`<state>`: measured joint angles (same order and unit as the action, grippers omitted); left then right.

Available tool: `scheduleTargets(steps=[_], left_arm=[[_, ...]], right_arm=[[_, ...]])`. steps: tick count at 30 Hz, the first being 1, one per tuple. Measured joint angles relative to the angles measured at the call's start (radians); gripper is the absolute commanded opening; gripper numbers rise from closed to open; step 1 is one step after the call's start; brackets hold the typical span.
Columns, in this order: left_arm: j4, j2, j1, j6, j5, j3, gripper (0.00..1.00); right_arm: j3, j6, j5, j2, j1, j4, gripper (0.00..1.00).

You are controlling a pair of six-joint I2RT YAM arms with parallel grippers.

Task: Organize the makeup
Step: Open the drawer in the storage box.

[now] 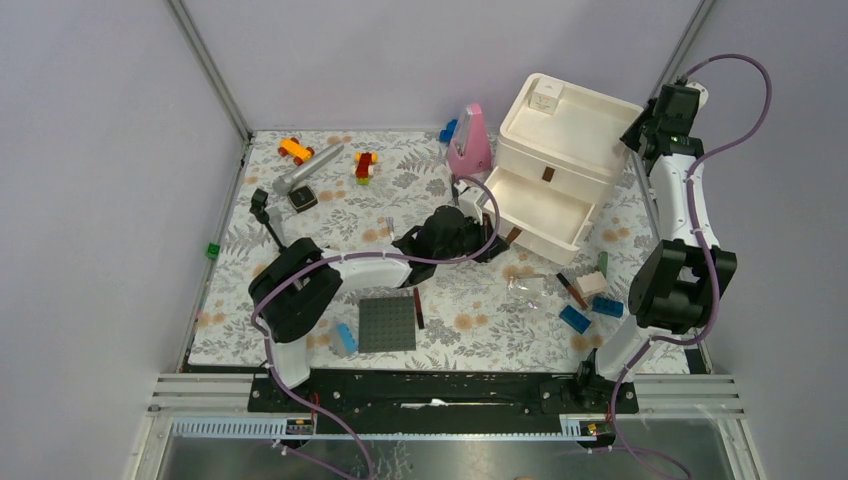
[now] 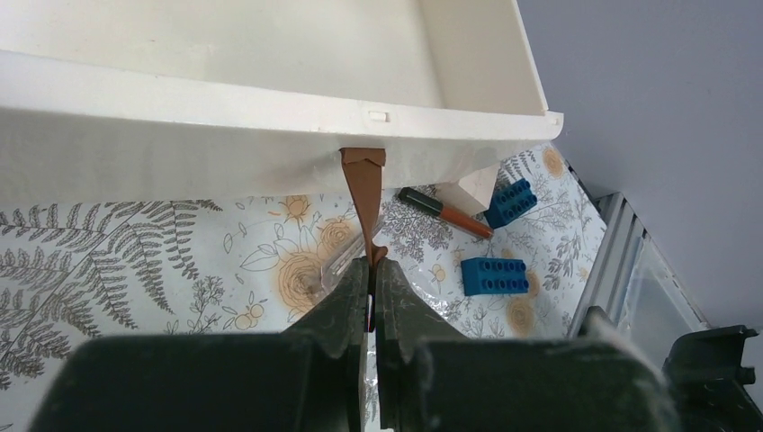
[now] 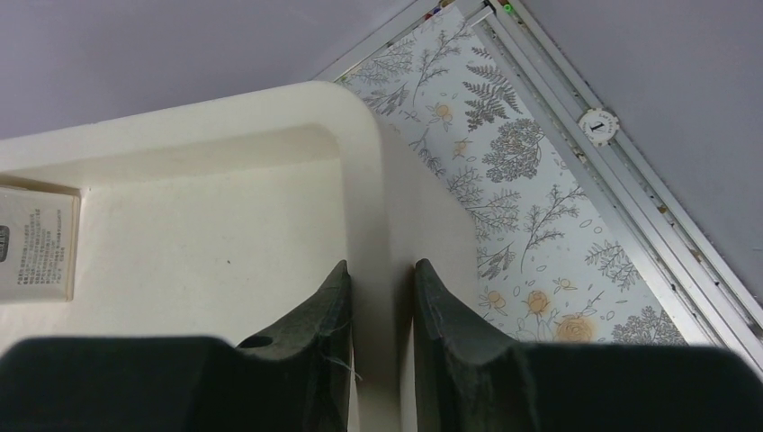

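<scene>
A white drawer organizer (image 1: 565, 135) stands at the back right with its lower drawer (image 1: 535, 205) pulled out. My left gripper (image 1: 497, 243) (image 2: 373, 263) is shut on the brown pull strap (image 2: 363, 193) of that drawer's front wall (image 2: 180, 153). My right gripper (image 1: 640, 135) (image 3: 381, 270) is shut on the right wall (image 3: 378, 180) of the organizer's top tray. On the mat lie a red-and-black pencil (image 1: 572, 290) (image 2: 445, 211) and a beige sponge block (image 1: 590, 283) (image 2: 468, 193). A dark stick (image 1: 418, 308) lies by the grey plate.
Blue bricks (image 1: 574, 318) (image 2: 493, 274) lie right of the drawer beside clear plastic wrap (image 1: 525, 290). A grey studded plate (image 1: 387, 323) sits near the front. A pink item (image 1: 470, 145) and toy bricks (image 1: 365, 166) stand at the back, a black mini tripod at the left. A small white box (image 3: 36, 241) rests in the top tray.
</scene>
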<state>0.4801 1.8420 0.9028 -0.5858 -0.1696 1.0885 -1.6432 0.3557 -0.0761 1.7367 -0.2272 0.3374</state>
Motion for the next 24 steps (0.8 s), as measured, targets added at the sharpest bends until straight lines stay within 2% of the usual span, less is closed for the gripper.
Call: scheduleTargets(steps=[1,2,5,8,11,15,18,24], left_arm=[[-0.003,-0.003,0.000,0.005,0.002,-0.003,0.08],[-0.008,-0.004,0.000,0.009,0.002,-0.004,0.27],[-0.029,-0.007,0.000,0.024,-0.002,-0.005,0.48],[-0.069,-0.013,0.005,0.029,-0.011,-0.010,0.62],[-0.101,-0.022,0.008,0.036,-0.013,-0.014,0.68],[-0.149,-0.058,0.009,0.039,-0.014,-0.018,0.80],[-0.174,-0.106,0.009,0.045,-0.014,-0.018,0.86],[-0.208,-0.190,0.009,0.058,-0.013,-0.018,0.91]], right_arm=[[0.000,0.001,0.004,0.000,0.002,0.000,0.00],[0.001,0.003,0.010,0.000,0.003,-0.002,0.00],[0.002,0.006,0.016,0.000,0.003,-0.003,0.01],[0.005,0.006,0.015,-0.002,0.003,-0.006,0.22],[0.007,0.006,0.014,-0.005,0.003,-0.008,0.38],[0.011,0.037,0.018,-0.011,-0.001,-0.005,0.43],[0.018,0.064,0.035,-0.033,-0.004,0.026,0.57],[0.020,0.071,0.026,-0.134,-0.014,0.079,0.64]])
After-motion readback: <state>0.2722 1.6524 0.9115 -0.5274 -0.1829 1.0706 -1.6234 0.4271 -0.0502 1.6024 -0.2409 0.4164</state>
